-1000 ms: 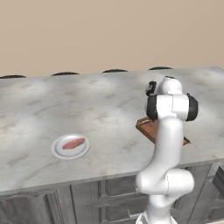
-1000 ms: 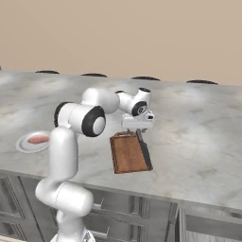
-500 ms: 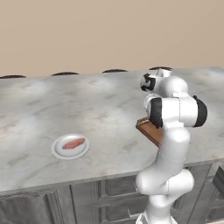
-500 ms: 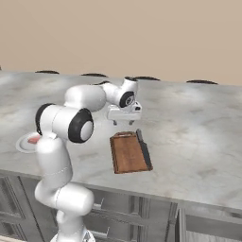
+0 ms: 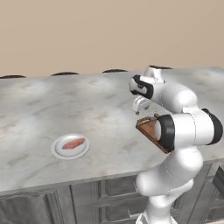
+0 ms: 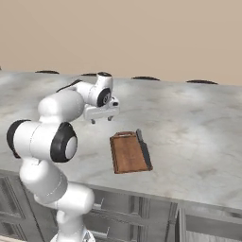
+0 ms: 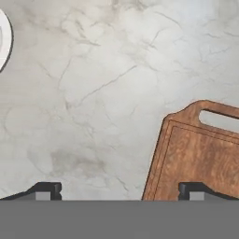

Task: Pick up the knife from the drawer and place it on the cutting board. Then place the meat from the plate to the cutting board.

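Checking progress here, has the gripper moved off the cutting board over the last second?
Yes. In the right base view the gripper now hangs open over bare counter, left of and beyond the cutting board, which hasn't shifted; earlier it was over the board's far end.

A grey marble counter (image 6: pixel 198 123) carries a wooden cutting board (image 6: pixel 127 153) at centre frame; a white plate (image 5: pixel 70 146) sits lower left in the left base view.

The table (image 5: pixel 100 109) top looks like polished grey-white marble with darker veins, smooth with a soft sheen. The cutting board (image 6: pixel 129 152), center of the right base view, is reddish-brown wood with visible grain, pretty matt. The plate (image 5: pixel 70 147) at lower left looks like smooth white ceramic.
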Robot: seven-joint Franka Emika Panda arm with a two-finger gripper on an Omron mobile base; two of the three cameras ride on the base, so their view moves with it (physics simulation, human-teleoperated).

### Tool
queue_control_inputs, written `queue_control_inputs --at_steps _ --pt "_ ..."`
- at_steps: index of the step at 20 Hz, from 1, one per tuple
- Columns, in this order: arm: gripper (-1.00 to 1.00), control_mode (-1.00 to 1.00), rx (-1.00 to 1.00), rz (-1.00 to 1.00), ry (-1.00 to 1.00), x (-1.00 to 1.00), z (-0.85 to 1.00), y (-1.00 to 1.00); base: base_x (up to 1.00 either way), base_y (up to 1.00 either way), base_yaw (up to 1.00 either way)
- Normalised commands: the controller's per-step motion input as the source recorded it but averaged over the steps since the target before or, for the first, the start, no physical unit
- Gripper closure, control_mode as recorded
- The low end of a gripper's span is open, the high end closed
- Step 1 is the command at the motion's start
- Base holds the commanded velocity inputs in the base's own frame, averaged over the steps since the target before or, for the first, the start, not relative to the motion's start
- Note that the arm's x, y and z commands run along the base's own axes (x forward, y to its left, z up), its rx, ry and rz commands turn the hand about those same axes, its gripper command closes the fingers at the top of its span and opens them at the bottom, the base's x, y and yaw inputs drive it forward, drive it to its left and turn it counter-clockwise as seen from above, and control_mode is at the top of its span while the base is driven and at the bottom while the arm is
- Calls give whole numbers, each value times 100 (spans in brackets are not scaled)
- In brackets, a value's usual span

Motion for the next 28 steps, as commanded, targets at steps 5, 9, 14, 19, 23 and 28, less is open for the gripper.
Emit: queue_control_inputs --at_steps 5,9,14,19,23,28 --pt "-100 -100 -2 36 -21 -45 9 77 0 0 0" --pt "-100 -100 0 43 -16 -22 0 67 0 0 0" --pt "-100 -100 0 45 -3 -1 0 67 0 0 0" --pt "-100 -100 0 43 0 0 0 61 0 0 0" --pt "-100 -100 0 43 0 0 0 56 0 0 0" --pt "-100 -100 0 38 -3 -13 -18 56 0 0 0"
